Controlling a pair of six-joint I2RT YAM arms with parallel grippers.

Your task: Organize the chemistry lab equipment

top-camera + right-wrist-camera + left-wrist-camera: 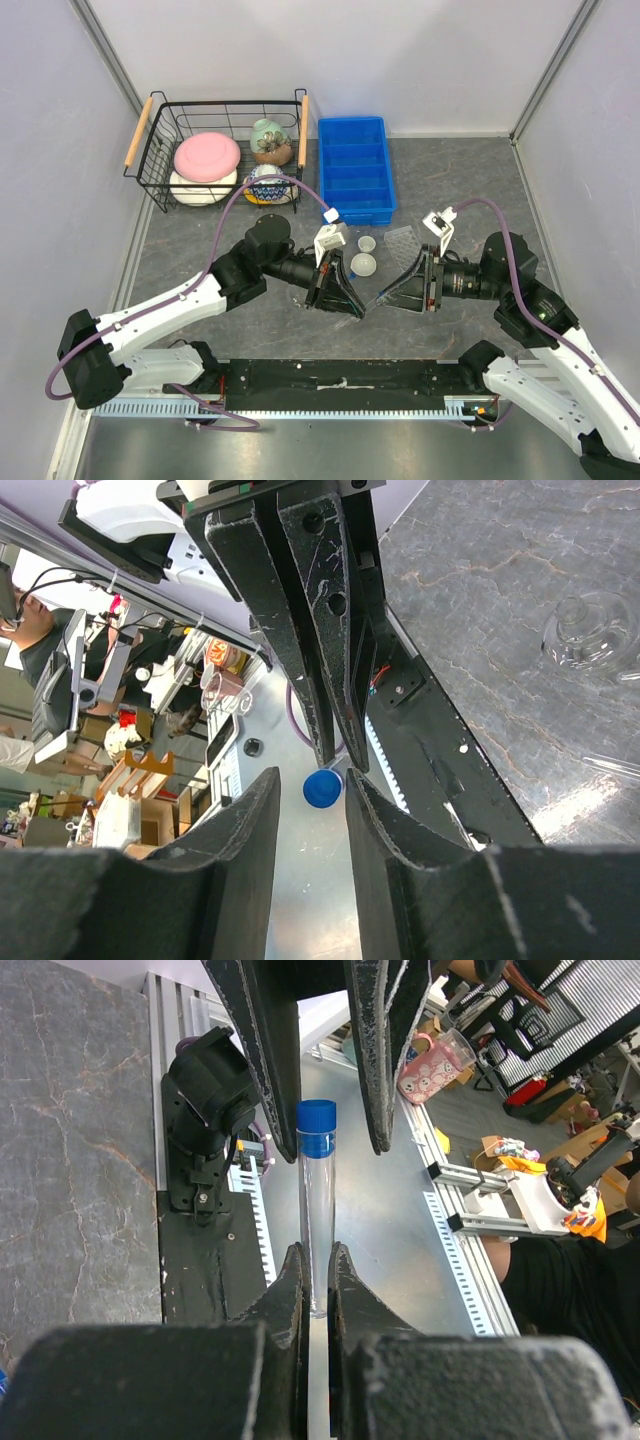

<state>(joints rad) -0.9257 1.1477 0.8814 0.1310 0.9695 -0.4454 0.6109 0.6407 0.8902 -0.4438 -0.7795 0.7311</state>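
My left gripper [316, 1278] is shut on the lower end of a clear tube [318, 1210] with a blue cap [316, 1128], held above the table's near edge. My right gripper [310, 805] faces it, open, with its jaws on either side of the blue cap [322, 788]; a gap shows on one side. In the top view the two grippers, left [350, 303] and right [385, 296], meet tip to tip. Two small white dishes [367, 243] [363, 264] sit just behind them. A clear glass flask [590, 630] lies on the table; it also shows in the top view [402, 240].
A blue divided tray [355, 170] stands at the back centre. A black wire basket [220, 150] at the back left holds a pink plate [207, 154], a white bowl and patterned cups. A black rail [340, 378] runs along the near edge.
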